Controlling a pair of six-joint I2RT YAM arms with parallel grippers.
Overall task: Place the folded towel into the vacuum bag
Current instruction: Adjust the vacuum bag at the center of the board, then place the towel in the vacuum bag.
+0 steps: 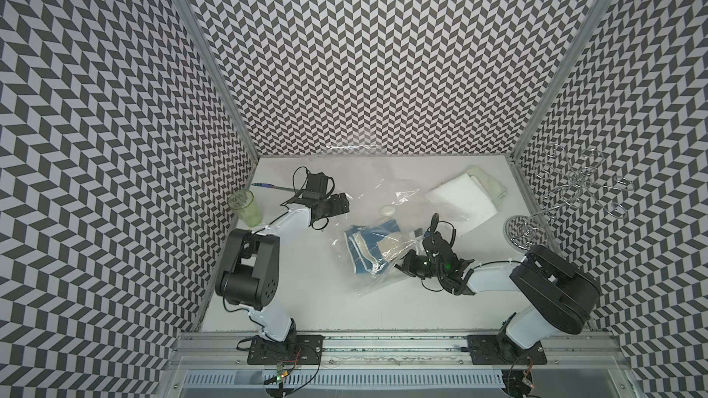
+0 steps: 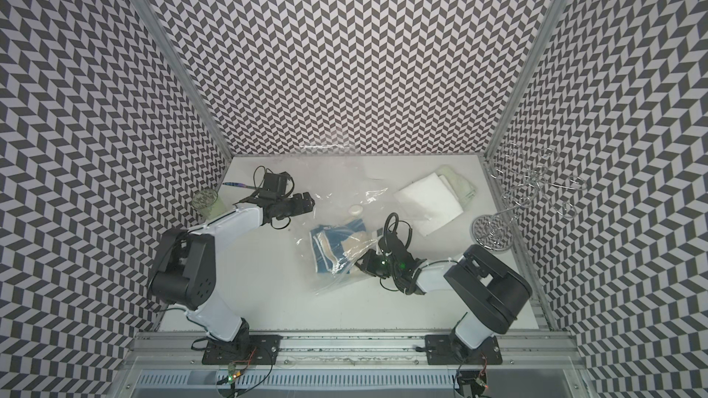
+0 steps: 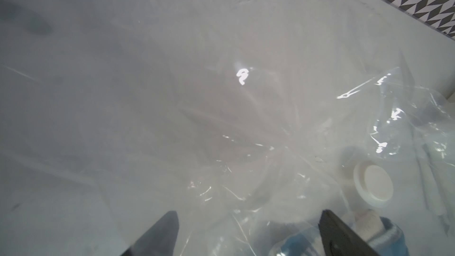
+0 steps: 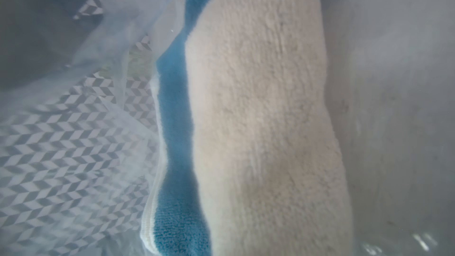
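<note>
The folded towel point(image 1: 367, 246) sits inside the clear vacuum bag point(image 1: 383, 189). The right end effector point(image 1: 402, 262), closed, is at its edge; the left end effector point(image 3: 248, 217) gapes empty. Next, probably withdraw without dragging it.

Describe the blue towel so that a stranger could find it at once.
On the white table, the clear vacuum bag lies crumpled in the middle. The folded towel shows through its plastic, at the tip of the right hand. It alone is blue and cream; the cloths in the far right corner are white and pale green.
</note>
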